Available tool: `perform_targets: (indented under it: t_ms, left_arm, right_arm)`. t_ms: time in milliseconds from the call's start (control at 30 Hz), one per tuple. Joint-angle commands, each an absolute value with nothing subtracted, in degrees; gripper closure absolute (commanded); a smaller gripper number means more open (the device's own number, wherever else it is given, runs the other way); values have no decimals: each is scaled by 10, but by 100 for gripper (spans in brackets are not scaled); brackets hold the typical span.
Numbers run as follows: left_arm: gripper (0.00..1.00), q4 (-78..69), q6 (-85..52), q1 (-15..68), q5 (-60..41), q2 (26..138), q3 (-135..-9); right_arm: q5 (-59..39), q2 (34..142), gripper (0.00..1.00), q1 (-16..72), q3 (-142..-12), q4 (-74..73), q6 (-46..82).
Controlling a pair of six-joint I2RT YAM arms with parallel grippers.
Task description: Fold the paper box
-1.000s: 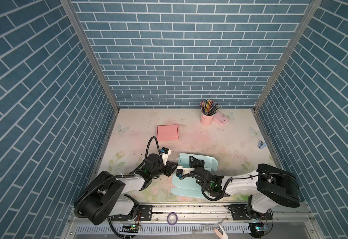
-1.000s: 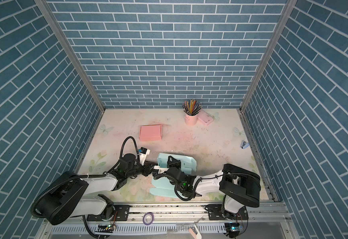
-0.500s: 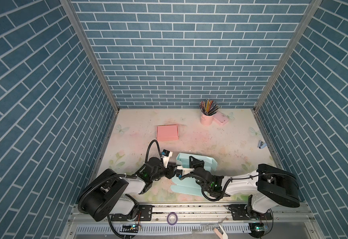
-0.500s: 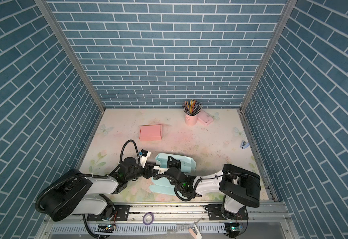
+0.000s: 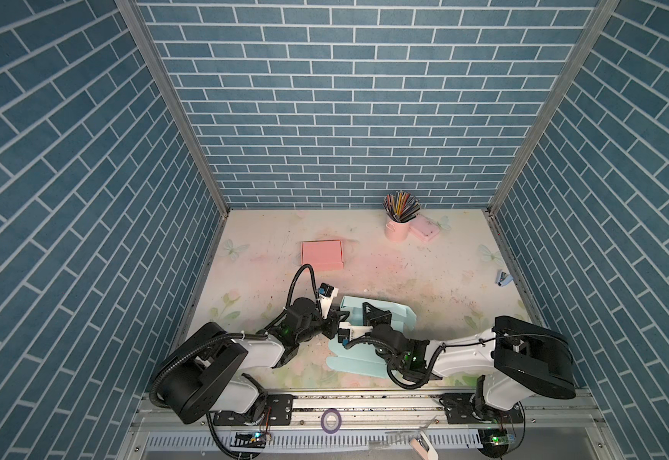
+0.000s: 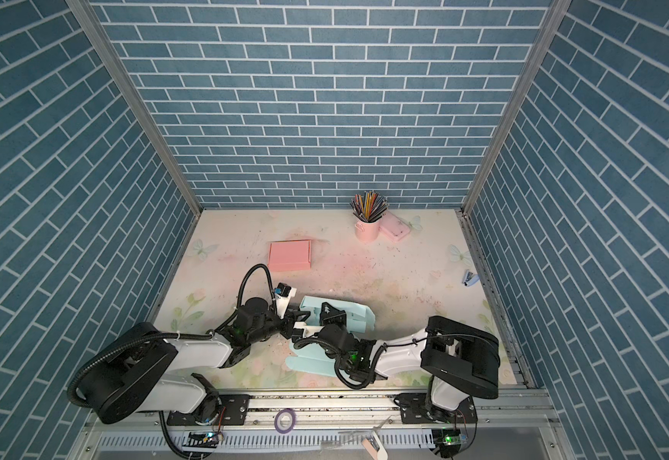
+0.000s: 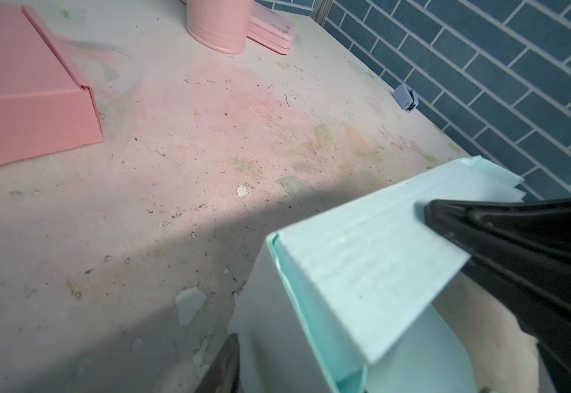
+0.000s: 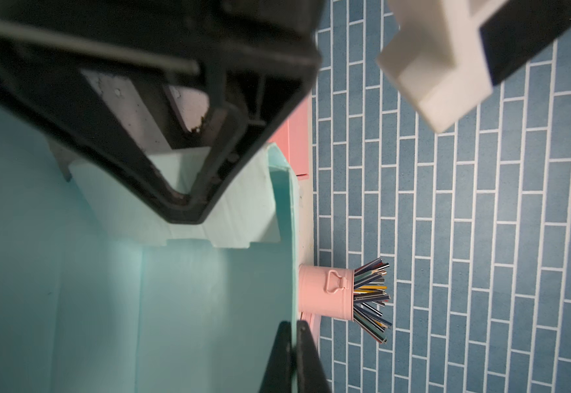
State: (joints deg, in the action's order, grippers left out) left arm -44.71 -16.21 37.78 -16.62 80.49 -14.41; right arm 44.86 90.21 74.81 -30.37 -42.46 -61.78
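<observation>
Worn floral tabletop (image 5: pixel 404 271), blue brick walls. The right gripper (image 8: pixel 292 357) is clamped on the paper box (image 5: pixel 398 314) at its wall facing the pencil cup (image 5: pixel 397 229), well apart from it. The left gripper (image 5: pixel 340 316), jaws apart, straddles a side flap. Likely step: tucking that flap. Next, press it inside with the wall braced.

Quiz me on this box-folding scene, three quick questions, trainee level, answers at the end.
1. True or false: the pink box lies farther back than the teal box.
2. The cup holds: A pencils, B scissors, C spoons?
3. Which end effector pinches the teal box's wall?
Key: 1 true; 2 A; 3 the right end effector.
</observation>
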Motion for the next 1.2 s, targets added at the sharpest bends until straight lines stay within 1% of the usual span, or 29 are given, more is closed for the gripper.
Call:
perform_targets:
  t_ms: [0, 133, 333, 733, 900, 1033, 1167]
  left_arm:
    - [66, -453, -140, 398, -124, 815, -156]
    - [74, -442, -131, 418, -90, 815, -163]
    - [82, -441, -126, 445, -31, 811, -163]
    - [82, -511, -131, 472, -6, 843, -165]
    - [89, -546, -136, 473, 11, 847, -150]
    - [91, -548, -134, 474, 22, 840, -144]
    - [91, -546, -124, 475, 25, 832, -139]
  right_arm:
    - [449, 917, 100, 758, -315, -414, -610]
    - [455, 923, 100, 762, -318, -410, -606]
    - [462, 933, 100, 769, -325, -405, -601]
    - [466, 940, 100, 785, -327, -400, -585]
    - [466, 937, 100, 788, -326, -405, -584]
    - [463, 923, 100, 794, -321, -396, -561]
    - [444, 876, 85, 801, -319, -345, -501]
